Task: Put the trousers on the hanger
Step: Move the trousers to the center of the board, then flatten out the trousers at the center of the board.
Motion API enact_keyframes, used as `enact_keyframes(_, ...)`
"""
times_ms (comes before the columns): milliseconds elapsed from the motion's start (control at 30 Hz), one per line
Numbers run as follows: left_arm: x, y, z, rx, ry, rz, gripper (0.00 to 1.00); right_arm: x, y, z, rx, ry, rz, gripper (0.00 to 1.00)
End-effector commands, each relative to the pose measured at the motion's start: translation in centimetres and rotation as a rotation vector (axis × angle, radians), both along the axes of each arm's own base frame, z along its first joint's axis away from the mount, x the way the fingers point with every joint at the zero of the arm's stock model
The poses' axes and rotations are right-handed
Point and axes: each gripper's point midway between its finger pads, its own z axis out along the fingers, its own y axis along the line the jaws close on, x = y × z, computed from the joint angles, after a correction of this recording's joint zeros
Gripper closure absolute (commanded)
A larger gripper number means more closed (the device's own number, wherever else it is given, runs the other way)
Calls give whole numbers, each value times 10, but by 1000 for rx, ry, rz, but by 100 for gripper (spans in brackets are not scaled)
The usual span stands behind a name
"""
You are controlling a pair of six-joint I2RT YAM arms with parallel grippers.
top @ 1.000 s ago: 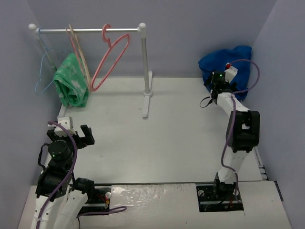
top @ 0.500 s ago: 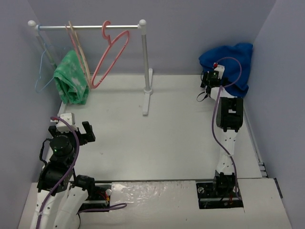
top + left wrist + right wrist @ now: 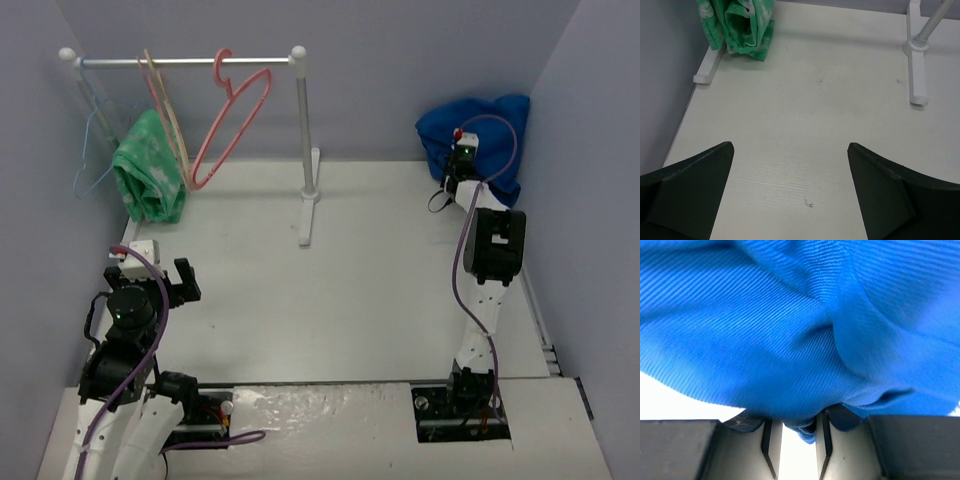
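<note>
Right wrist view: right gripper (image 3: 794, 436) has its jaws drawn in narrow with a fold of the trousers (image 3: 790, 330) bunched between them. It reads as a pinch on the cloth edge. How deep the bite goes cannot be told, since the fabric fills the view.

Top external view: the trousers are a crumpled blue heap well to the right of the rack (image 3: 305, 150), about level with its foot, against the back wall. The right arm is stretched out, wrist at the near edge of the heap. The hanger (image 3: 232, 125) hangs by its hook on the rack's rail, near the right-hand post, tilted with its lower corner swung left. A green cloth (image 3: 148, 180) hangs toward the rack's left end, just beside the hanger's lower corner.

Left gripper (image 3: 790, 145) has its jaws spread wide and holds nothing. It sits on the near side of the rack, below its left end, over bare table (image 3: 350, 280).

Step, as judged: grasping the trousers, with transport not yet begun.

Next move likely calls for:
- lifting so the heap unrolls and the legs hang free
- carrying left toward the rack's right post
- the left arm probably steadying the hanger or taking the other end of the cloth
- feeding a leg through the hanger opening without snagging the green cloth

Risk: a thin pinch may slip under the full cloth weight.
</note>
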Motion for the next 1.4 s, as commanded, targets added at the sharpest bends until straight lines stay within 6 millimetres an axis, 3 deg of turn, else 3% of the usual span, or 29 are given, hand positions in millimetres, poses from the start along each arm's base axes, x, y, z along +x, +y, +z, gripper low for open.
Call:
enact_keyframes(0,7,-4,22,-13,-77,-16,3,-18,76,266,-49,-465,148,100)
enact_keyframes(67,7,-5,24,-18,-85,-20,3,-55,97,340,-28,-588,164,100)
enact_keyframes(133,6,-6,25,-32,-90,-21,3,-84,117,381,31,-672,168,100)
enact_keyframes(200,6,-10,28,-46,-95,-39,3,-107,140,394,97,-705,176,100)
enact_keyframes(300,6,-14,34,-59,-101,-59,3,-138,173,388,182,-693,216,100)
enact_keyframes(333,6,-16,38,-60,-102,-69,3,-149,184,381,210,-680,232,100)
enact_keyframes(400,6,-20,38,-64,-76,-90,3,-166,202,365,264,-652,259,87)
enact_keyframes(500,6,-29,43,-83,-66,-134,3,-198,244,311,371,-539,343,47)
enact_keyframes(600,8,-44,41,-129,-36,-195,3,-222,275,255,385,-394,427,15)
enact_keyframes(633,8,-48,40,-141,-28,-216,3,-230,280,240,372,-352,443,12)
enact_keyframes(733,8,-61,34,-173,7,-271,3,-251,277,203,343,-256,444,7)
enact_keyframes(800,9,-69,26,-194,40,-304,3,-262,262,203,331,-275,406,6)
enact_keyframes(933,12,-80,15,-223,87,-347,3,-270,228,180,282,-259,273,5)
enact_keyframes(1133,24,-101,0,-302,148,-408,3,-253,218,118,359,-86,245,3)
enact_keyframes(1300,41,-131,-24,-468,217,-412,3,-243,218,61,407,53,210,3)
enact_keyframes(1367,45,-153,-43,-478,279,-421,3,-239,219,50,420,69,204,2)
